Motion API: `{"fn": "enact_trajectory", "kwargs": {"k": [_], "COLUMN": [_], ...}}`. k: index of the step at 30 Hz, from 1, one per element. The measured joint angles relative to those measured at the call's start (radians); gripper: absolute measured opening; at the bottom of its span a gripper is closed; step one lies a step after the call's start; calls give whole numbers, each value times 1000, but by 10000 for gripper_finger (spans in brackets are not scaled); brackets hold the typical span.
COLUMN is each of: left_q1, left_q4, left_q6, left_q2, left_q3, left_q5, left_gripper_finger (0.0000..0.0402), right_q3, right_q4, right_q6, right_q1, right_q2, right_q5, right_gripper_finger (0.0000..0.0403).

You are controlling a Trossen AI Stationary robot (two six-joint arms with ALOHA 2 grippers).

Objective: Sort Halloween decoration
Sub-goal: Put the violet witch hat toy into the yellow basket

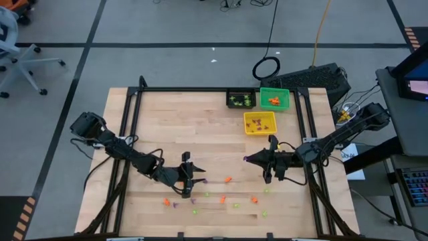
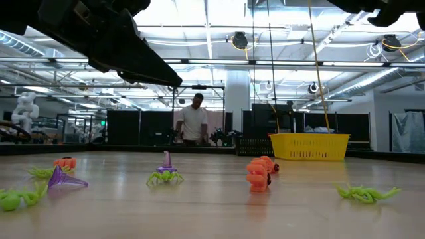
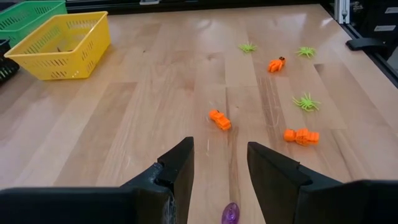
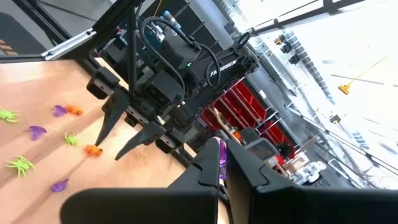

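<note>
Small orange, purple and light-green Halloween trinkets lie scattered on the wooden table's near half, such as an orange one [image 1: 228,179] [image 3: 219,119] and a green spider [image 3: 305,102]. My left gripper [image 1: 190,175] [image 3: 221,171] hovers open over them, with a purple trinket [image 3: 231,213] lying on the table between its fingers, untouched. My right gripper [image 1: 251,159] [image 4: 227,163] is raised right of centre, pointing toward the table's left, and is shut on a purple trinket [image 4: 221,152]. My right gripper pinches the purple trinket [image 1: 246,159] between its two fingertips [image 4: 210,169]. Part of it sticks out past the tips. The fingers lie about level, coming from the table's right. The trinket is lifted clear of the table.
Three square bins stand at the far right: black [image 1: 241,99], green [image 1: 274,98] and yellow [image 1: 259,122] [image 3: 62,43]. More trinkets lie near the front edge [image 1: 223,199]. A person [image 2: 194,119] stands in the room beyond the table.
</note>
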Motion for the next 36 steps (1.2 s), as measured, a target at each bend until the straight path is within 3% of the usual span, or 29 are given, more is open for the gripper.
{"fn": "enact_trajectory", "kwargs": {"k": [36], "left_q1": [0], "left_q4": [0], "left_q6": [0], "left_q2": [0], "left_q3": [0], "left_q5": [-14], "left_gripper_finger": [152], "right_q3": [0], "right_q4": [-15], "right_q6": [429], "right_q1": [0], "right_q2": [0], "right_q5": [0], "right_gripper_finger": [0]}}
